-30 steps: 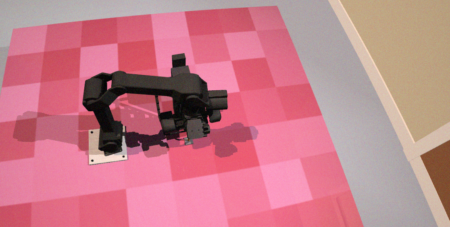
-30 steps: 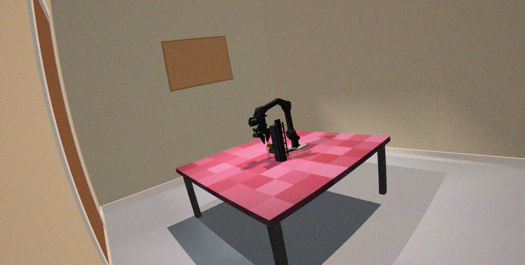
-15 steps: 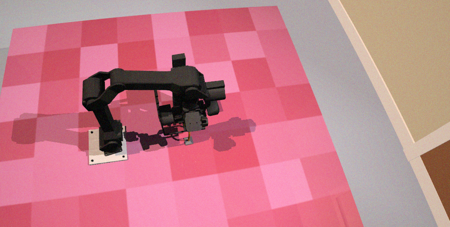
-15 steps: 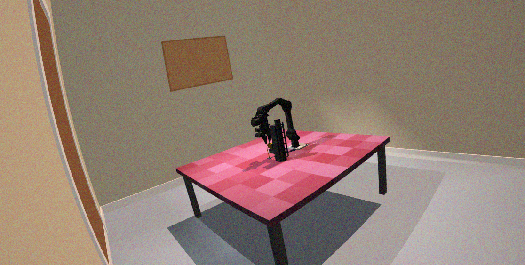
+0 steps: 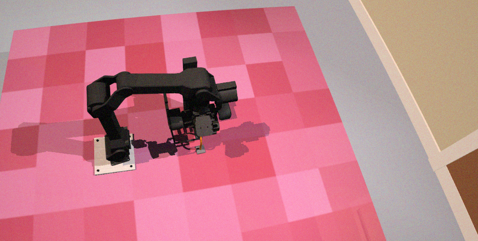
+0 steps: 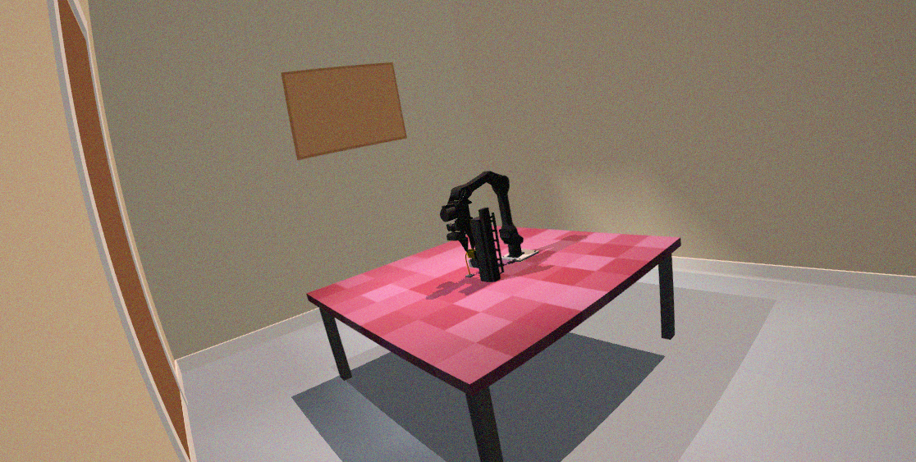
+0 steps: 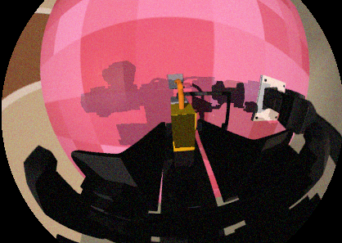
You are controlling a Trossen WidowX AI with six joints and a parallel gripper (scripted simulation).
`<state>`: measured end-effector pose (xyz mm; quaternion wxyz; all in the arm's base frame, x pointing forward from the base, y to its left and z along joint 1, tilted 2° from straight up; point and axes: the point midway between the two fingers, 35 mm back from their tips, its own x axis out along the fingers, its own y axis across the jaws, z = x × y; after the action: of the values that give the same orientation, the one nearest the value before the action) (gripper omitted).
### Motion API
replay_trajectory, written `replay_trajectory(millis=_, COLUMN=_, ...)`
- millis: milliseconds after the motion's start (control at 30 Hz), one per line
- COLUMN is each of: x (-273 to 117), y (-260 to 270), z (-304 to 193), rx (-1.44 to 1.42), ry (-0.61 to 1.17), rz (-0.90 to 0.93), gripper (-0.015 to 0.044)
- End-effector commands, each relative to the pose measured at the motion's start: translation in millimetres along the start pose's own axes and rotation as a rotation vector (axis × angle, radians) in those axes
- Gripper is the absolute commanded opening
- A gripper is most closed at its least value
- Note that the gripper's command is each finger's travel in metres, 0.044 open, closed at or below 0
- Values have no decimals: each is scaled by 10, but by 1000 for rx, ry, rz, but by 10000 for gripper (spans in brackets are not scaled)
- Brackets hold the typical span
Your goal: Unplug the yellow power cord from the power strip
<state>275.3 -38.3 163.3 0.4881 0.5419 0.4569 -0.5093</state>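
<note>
The gripper (image 7: 184, 134) is seen pointing down over the middle of the counter (image 5: 234, 189), well away from every edge. Its jaws are held partly apart at a moderate width, and nothing is clamped between them. In the wrist view the yellow plug (image 7: 183, 128) is framed between the two dark fingers, one on each side of it; whether the pads are touching the plug's sides cannot be told. An orange cord (image 7: 180, 90) is seen running from the far end of the plug to a small grey block (image 7: 175, 78) that lies on the counter. In the top view the plug itself is hidden under the wrist, and only the cord (image 5: 201, 144) and the grey block (image 5: 201, 151) are seen just below it, toward the near edge. The power strip (image 6: 487, 248) is shown standing upright as a tall black column with a ladder-like frame beside it, close against the gripper. Whether the plug is seated in the strip cannot be made out. The arm (image 5: 150, 80) is bent over from its metal base plate (image 5: 100, 166), which is fixed nearer the left edge of the counter.
</note>
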Motion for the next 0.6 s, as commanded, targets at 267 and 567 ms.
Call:
replay_trajectory(millis=267, x=62, y=-7, z=-2, rx=0, ry=0, rz=-3, gripper=108)
replay_trajectory(millis=567, x=62, y=-7, z=-2, rx=0, ry=0, rz=-3, gripper=28)
